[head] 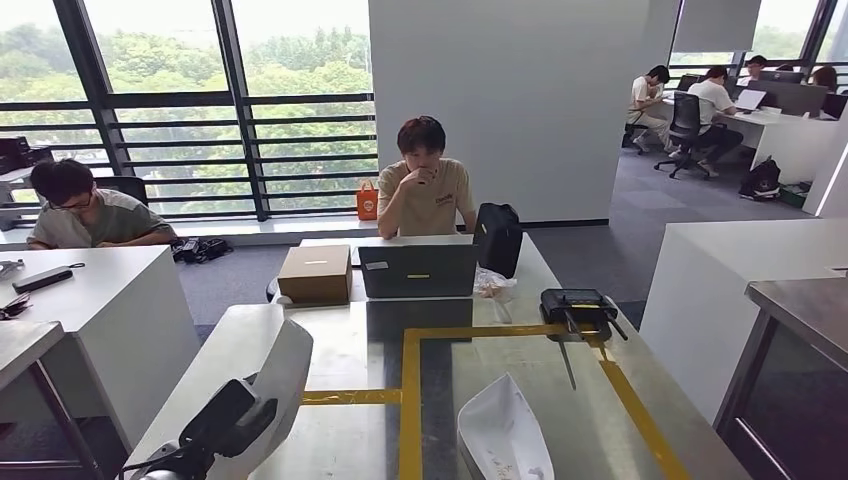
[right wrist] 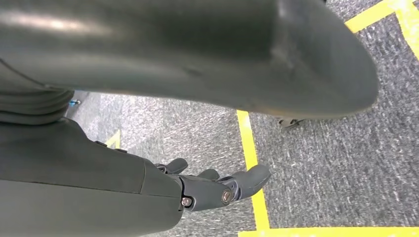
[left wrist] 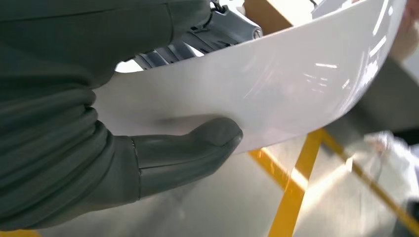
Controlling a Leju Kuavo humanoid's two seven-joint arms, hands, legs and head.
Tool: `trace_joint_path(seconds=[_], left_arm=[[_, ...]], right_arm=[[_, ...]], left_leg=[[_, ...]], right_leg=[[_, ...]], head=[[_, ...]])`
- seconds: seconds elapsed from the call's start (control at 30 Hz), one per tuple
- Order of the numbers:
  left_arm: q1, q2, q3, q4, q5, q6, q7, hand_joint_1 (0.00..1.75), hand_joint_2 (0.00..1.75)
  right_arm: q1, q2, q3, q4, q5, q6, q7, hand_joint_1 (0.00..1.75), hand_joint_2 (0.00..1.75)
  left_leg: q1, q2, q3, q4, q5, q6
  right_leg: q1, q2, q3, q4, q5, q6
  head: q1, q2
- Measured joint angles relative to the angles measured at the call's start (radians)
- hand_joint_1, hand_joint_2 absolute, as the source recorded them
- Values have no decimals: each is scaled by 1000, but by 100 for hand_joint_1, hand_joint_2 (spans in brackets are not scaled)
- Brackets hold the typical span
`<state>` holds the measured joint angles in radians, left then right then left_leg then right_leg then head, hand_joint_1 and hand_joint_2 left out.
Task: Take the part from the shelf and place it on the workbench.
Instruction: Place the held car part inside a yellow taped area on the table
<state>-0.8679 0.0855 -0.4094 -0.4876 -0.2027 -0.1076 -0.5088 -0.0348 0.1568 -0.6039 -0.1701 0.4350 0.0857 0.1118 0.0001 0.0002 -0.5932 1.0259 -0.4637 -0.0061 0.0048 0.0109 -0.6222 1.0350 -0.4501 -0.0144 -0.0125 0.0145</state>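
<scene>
Over workbench [head: 520, 350], left side: white part [head: 255, 365]
Left hand [left wrist: 94, 163]: closed on part, thumb pressed on its face
Right hand [right wrist: 217, 190]: empty, fingers loosely apart, above carpet [right wrist: 321, 163]

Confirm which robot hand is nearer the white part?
Left. The left robot hand grips the white part over the workbench, thumb pressed on its face. The right robot hand hangs over the carpet floor, holding nothing.
</scene>
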Motion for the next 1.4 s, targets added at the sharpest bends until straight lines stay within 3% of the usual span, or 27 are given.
trace_joint_path(seconds=[0.2, 0.5, 0.63, 0.73, 0.87, 1.3, 1.4], left_arm=[[44, -18, -55, 26, -26, 28, 16, 175, 175], [82, 65, -57, 29, -49, 170, -9, 175, 175], [97, 89, -57, 27, -78, 258, -19, 0, 175], [104, 93, -56, 23, -90, 337, -27, 0, 175], [106, 91, -44, 17, -81, 388, -40, 0, 0], [110, 83, 5, -10, -24, 432, -100, 0, 0], [118, 83, 23, -22, 10, 432, -120, 0, 0]], right_arm=[[3, 0, 2, 0, 22, 12, -17, 0, 0], [2, 0, 9, 0, 49, 16, -22, 0, 0], [2, 0, 12, 0, 49, 12, -7, 0, 0], [1, 2, 12, 0, 47, 9, -4, 0, 0], [1, 6, 12, 0, 47, 5, -8, 0, 0], [1, 10, 12, 0, 55, -1, -16, 0, 0], [2, 13, 12, 0, 61, 1, -18, 0, 0]], left_leg=[[0, 1, 1, 0, -1, -1], [0, 1, 3, 0, -1, -1], [0, 0, 2, 0, 0, -2], [0, 0, 2, 0, 0, -3], [0, 0, 2, 0, 0, -3], [0, 0, 2, 0, 0, -2], [-4, 0, 1, 4, -3, 5]], right_leg=[[-2, 3, 1, 0, 1, 0], [-1, 2, 2, 0, 1, 0], [-1, 1, 3, 0, 1, 0], [-1, 0, 3, 0, 1, 0], [-2, -1, 3, 0, 1, 0], [-2, -1, 3, -1, 1, 0], [-5, -1, 3, -2, 2, 3]], head=[[0, 0], [0, 0], [0, 0], [0, 0], [0, 0], [0, 0], [0, 0]])
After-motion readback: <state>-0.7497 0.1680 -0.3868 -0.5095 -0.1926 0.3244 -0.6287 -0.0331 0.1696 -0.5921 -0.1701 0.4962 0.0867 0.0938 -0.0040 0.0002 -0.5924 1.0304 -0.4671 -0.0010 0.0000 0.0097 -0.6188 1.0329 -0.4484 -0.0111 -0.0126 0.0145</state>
